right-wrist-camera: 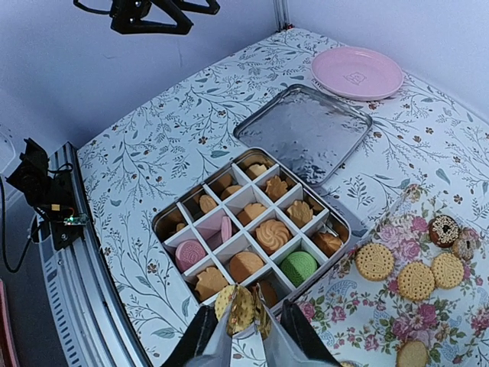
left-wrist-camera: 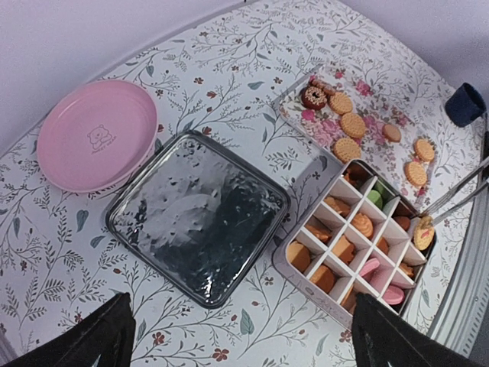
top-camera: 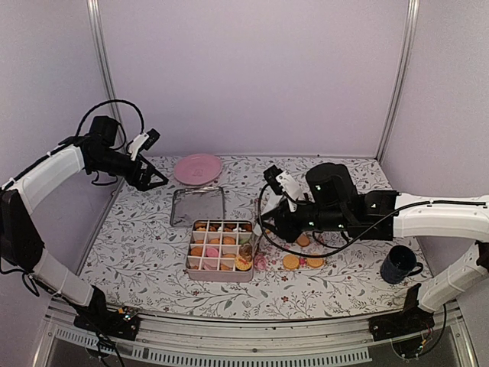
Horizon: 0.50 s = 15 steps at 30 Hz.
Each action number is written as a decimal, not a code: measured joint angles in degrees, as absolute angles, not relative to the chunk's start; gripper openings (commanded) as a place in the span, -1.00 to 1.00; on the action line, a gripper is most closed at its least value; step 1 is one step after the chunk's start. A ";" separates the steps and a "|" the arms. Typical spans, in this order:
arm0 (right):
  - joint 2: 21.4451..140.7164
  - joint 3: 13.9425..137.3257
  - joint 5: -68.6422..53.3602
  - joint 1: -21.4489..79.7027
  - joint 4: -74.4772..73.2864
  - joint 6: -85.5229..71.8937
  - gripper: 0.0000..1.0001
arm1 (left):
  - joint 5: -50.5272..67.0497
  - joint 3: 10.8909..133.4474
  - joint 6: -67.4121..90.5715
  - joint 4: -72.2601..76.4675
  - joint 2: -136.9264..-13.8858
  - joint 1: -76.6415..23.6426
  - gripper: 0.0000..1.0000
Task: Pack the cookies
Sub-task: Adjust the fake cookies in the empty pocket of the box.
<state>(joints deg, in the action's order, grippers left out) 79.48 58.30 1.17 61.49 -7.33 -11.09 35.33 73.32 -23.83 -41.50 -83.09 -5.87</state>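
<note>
Golden cookie (right-wrist-camera: 235,308), tilted, pinched in right gripper's tongs over box (right-wrist-camera: 164,222) near right corner; left gripper (top-camera: 155,180) spread, empty; floral cloth (top-camera: 137,237), lilac walls (top-camera: 252,76).

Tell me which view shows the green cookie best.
Right wrist: the green cookie lies close and unobstructed in a compartment of the divided tin. Left wrist shows it smaller, partly hidden behind a divider. Top external: too small to pick out with certainty.
</note>
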 measured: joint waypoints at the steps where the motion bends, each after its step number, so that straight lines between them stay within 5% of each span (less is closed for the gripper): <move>1: 79.22 58.30 1.02 61.49 -7.29 -11.33 -0.55 | 35.33 73.32 -23.83 -41.47 -83.11 -5.87 0.98; 15: 78.08 58.46 -0.49 62.22 -7.33 -11.73 -0.84 | 35.29 73.32 -23.92 -41.47 -83.11 -5.87 0.99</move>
